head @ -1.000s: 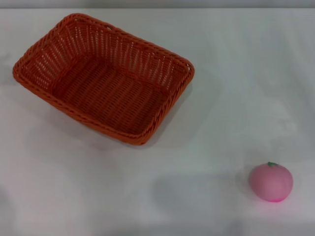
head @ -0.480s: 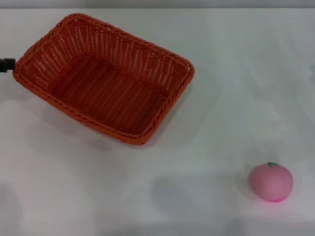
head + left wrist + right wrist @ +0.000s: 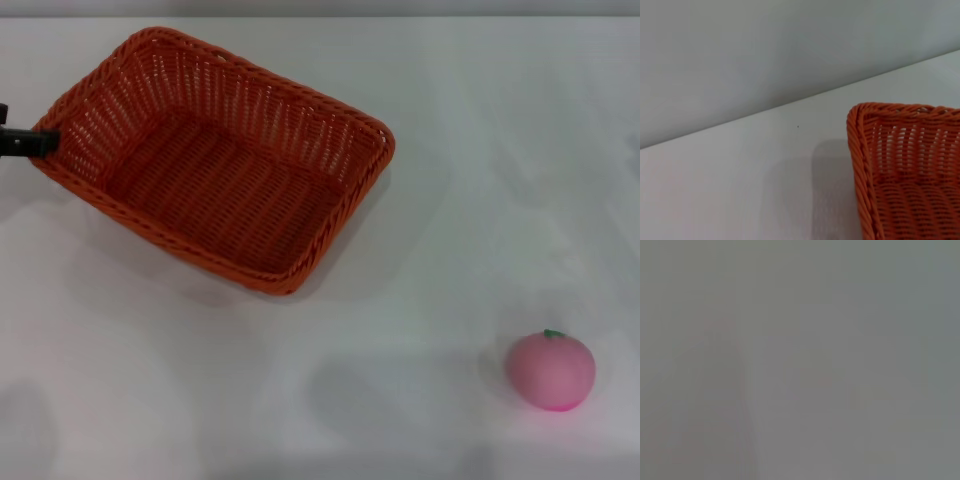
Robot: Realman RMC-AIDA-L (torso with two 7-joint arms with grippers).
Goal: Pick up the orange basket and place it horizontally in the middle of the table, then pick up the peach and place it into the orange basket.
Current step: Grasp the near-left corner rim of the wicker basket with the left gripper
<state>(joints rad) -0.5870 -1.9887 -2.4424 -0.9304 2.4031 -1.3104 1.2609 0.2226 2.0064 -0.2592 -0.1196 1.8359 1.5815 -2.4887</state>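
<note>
Nearest, the small round pink toy peach (image 3: 550,371) sits on the plain white surface (image 3: 450,200), right side, well apart from the large orange woven basket (image 3: 215,160). Farther left, the basket lies skewed, nothing inside. The left gripper (image 3: 22,142) reaches its left rim; whether its jaws grip, I cannot tell.

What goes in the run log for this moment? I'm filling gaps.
left gripper: at basket left corner | peach: on table, near right | right gripper: unseen
</note>
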